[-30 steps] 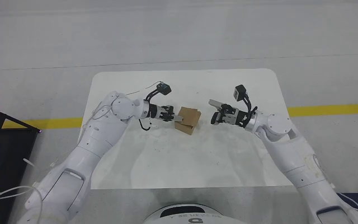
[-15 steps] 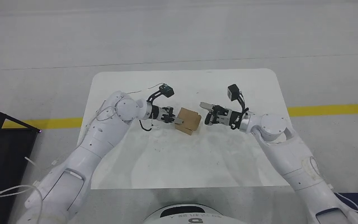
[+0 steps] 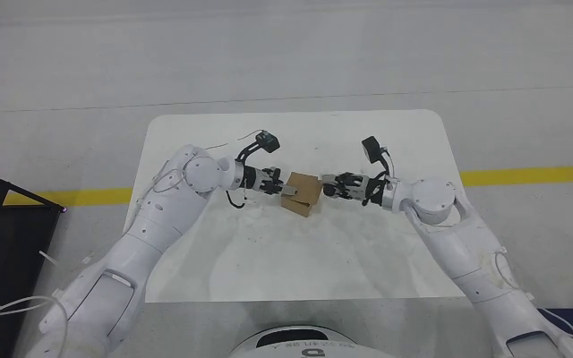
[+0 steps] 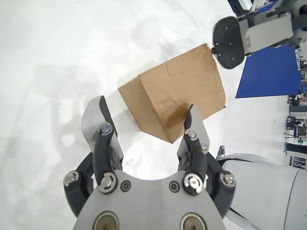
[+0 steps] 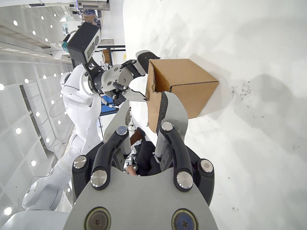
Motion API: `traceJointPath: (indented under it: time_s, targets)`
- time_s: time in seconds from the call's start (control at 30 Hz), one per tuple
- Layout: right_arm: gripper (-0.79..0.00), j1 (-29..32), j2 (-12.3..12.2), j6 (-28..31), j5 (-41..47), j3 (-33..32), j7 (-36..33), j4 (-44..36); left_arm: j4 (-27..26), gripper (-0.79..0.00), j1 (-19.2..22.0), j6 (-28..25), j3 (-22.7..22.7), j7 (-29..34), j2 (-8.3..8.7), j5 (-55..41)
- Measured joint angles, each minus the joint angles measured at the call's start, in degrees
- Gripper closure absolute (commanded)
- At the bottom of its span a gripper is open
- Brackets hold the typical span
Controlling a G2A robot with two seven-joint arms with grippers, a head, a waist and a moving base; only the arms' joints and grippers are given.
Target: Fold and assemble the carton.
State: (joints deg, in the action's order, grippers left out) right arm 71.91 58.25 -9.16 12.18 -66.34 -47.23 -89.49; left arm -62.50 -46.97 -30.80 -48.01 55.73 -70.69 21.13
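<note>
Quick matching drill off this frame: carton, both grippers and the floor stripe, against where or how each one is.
1. brown cardboard carton
2. left gripper
3. right gripper
4. yellow floor stripe

A. closing, at the carton's right side
B. on the floor, showing either side of the white rounded table
C. open, fingers astride the carton's left corner
D. standing on the table between the two grippers

Pairs: 1-D, 2-C, 3-A, 4-B
</note>
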Motion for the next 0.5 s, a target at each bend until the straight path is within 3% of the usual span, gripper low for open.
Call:
traceJointPath:
  time_s: [0.03, 0.5]
  targets:
    - [-0.003, 0.02, -0.06, -0.68, -0.64, -0.01, -0.22, -0.28, 0.10, -0.619, -0.02, -0.03, 0.07, -0.11, 0.00, 0.02]
    - [0.000, -3.72, 0.48, -7.50, -6.96, 5.06, -3.23, -0.35, 1.29, -0.588, 0.37, 0.38, 0.95, -1.40, -0.26, -0.58]
